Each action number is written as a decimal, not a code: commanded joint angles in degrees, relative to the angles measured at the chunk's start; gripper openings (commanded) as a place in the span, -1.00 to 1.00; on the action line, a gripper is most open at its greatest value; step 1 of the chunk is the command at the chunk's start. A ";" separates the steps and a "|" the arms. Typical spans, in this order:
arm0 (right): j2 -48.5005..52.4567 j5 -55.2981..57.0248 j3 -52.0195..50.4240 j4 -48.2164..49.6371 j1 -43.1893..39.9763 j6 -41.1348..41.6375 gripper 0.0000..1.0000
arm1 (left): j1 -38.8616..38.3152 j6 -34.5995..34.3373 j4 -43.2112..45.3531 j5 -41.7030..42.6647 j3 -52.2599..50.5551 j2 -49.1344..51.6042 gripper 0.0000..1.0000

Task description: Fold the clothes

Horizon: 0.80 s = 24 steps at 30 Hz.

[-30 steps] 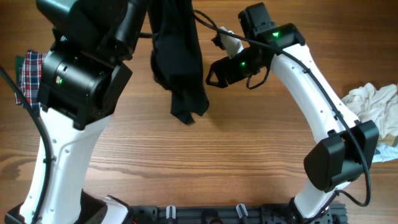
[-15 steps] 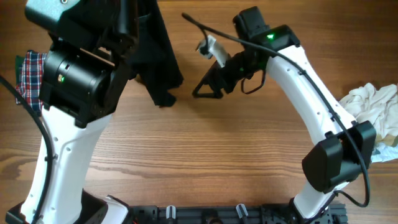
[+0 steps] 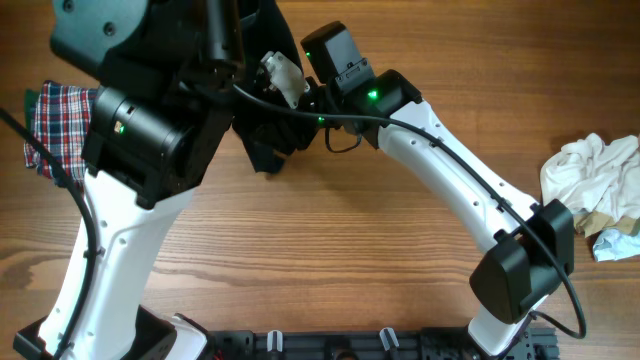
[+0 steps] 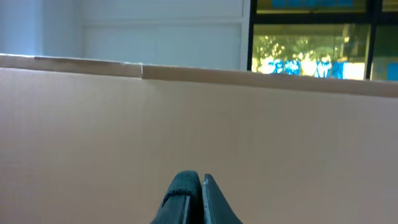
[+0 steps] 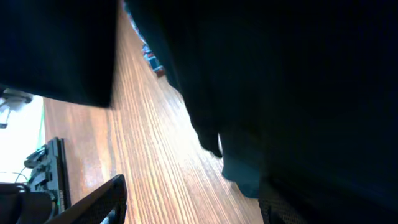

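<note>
**Q:** Where is the garment?

**A:** The dark garment (image 3: 265, 145) hangs bunched left of centre over the tabletop (image 3: 350, 250), between my two arms. From overhead its lower end droops toward the wood. I cannot tell whether it touches.

**Q:** Who has it?

**A:** My left gripper (image 4: 198, 186). In its wrist view the two fingers are pressed together with no gap, and a dark fold of cloth seems pinched at the left one. That camera looks away from the tabletop, at a cardboard wall (image 4: 186, 124) and a window (image 4: 311, 56) above it.

**Q:** And your right side?

**A:** My right gripper (image 5: 189, 193) is pushed right up against the garment. Dark cloth fills most of its wrist view. One finger (image 5: 99, 199) shows low on the left and the other edge sits far to the right, so the jaws stand wide and hold nothing that I can see. A strip of wood grain runs between the folds.

**Q:** Anything else on the tabletop?

**A:** A red-and-blue plaid cloth (image 3: 55, 125) lies at the left edge, partly behind my left arm. A crumpled heap of cream clothes (image 3: 595, 180) sits at the right edge, well apart from the dark garment. A pale blue piece (image 3: 620, 245) lies just beside the heap.
</note>
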 commanded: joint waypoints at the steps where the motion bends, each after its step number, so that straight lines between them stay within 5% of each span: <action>1: 1.81 2.01 -0.74 0.48 0.13 2.36 0.34 | -0.35 1.60 2.71 -0.48 1.05 -0.35 -0.87; 7: 4.96 3.91 -0.74 10.12 0.50 9.64 0.29 | -2.47 6.32 7.72 -0.48 1.05 -0.33 -0.86; 14: 6.19 -5.09 -0.74 15.72 3.61 5.27 0.36 | -5.20 11.67 9.31 -2.56 1.05 -0.31 -0.86; 16: 6.19 -6.67 -0.74 15.56 3.61 5.42 -0.22 | -5.20 13.20 9.31 -2.67 1.03 -0.26 -0.85; 20: 6.19 -6.40 -0.72 13.51 3.61 7.06 -0.80 | -5.20 13.33 9.29 -3.52 1.03 -0.26 -0.85; 24: 4.70 6.47 -0.72 6.54 2.10 7.26 -0.91 | -5.18 13.40 9.29 -4.83 1.03 -0.26 -0.84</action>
